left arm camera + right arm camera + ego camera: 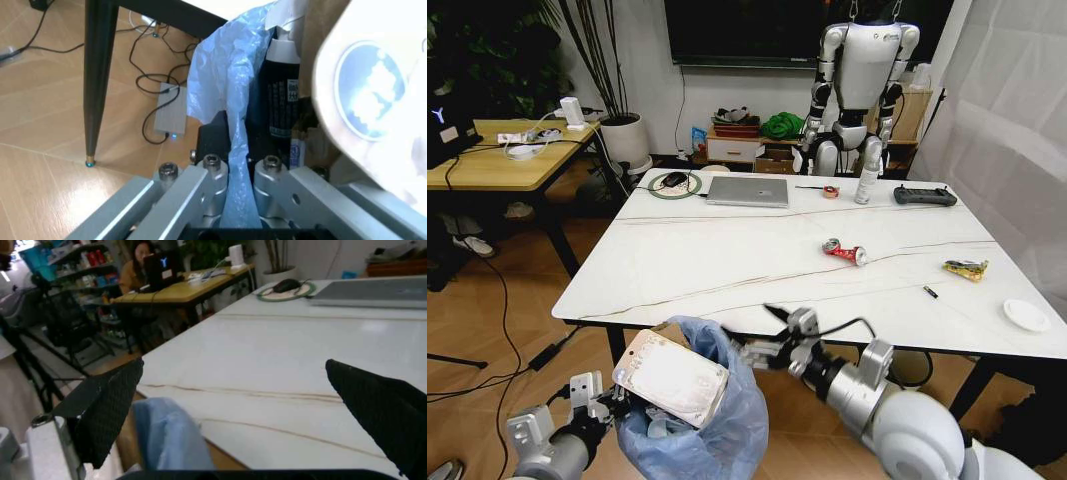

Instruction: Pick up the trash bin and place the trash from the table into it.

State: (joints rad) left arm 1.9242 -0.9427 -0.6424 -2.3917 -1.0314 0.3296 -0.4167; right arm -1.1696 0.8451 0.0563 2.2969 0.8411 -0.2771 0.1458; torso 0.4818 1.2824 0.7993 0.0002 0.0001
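Observation:
The trash bin (712,420), lined with a crinkled light-blue bag (227,75), hangs below the table's near edge. My left gripper (609,398) is shut on its rim, and the bag (170,435) is pinched between the fingers (212,165). A flat white package (672,378) lies tilted across the bin's mouth. Just right of the bin, at the table (727,270) edge, my right gripper (765,335) is open and holds nothing; its black fingers (107,410) stand wide apart. On the table lie a crushed red can (844,251), a yellow-green wrapper (966,268) and a white paper disc (1027,314).
A silver laptop (747,190), a mouse on a round pad (675,181), a tape roll (831,191), a spray bottle (867,180) and a black controller (924,195) line the far side. A small black stick (930,291) lies near the wrapper. A black table leg (100,75) stands beside the bin.

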